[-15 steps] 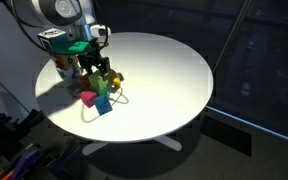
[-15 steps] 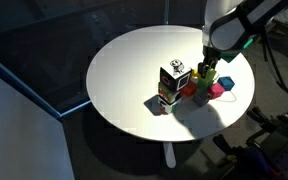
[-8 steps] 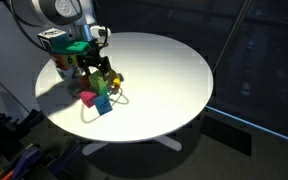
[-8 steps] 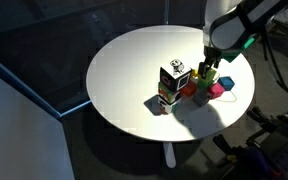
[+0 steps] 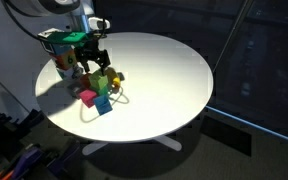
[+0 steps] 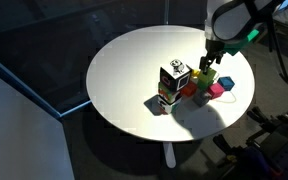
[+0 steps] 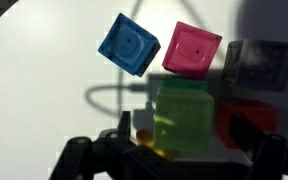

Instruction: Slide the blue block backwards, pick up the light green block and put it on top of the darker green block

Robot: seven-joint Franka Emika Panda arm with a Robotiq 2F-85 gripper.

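Observation:
The light green block (image 7: 182, 120) fills the middle of the wrist view, and my gripper (image 7: 182, 135) stands open with a finger on either side of it and not closed on it. In both exterior views it (image 5: 105, 78) (image 6: 205, 77) appears to rest on the darker green block (image 5: 106, 89), with the gripper (image 5: 94, 62) (image 6: 212, 62) just above. The blue block (image 7: 129, 45) (image 5: 104, 105) lies tilted on the table beyond the green one, beside a magenta block (image 7: 192, 50).
A stack of patterned cubes (image 6: 172, 82) stands close beside the green blocks. A dark grey cube (image 7: 259, 65), a red piece (image 7: 246, 118) and a small yellow thing (image 7: 144, 140) crowd round them. The round white table (image 5: 174, 70) ends near the blocks.
The gripper has opened and let go of the light green block. It has risen a little above the stack. The blocks have not shifted.

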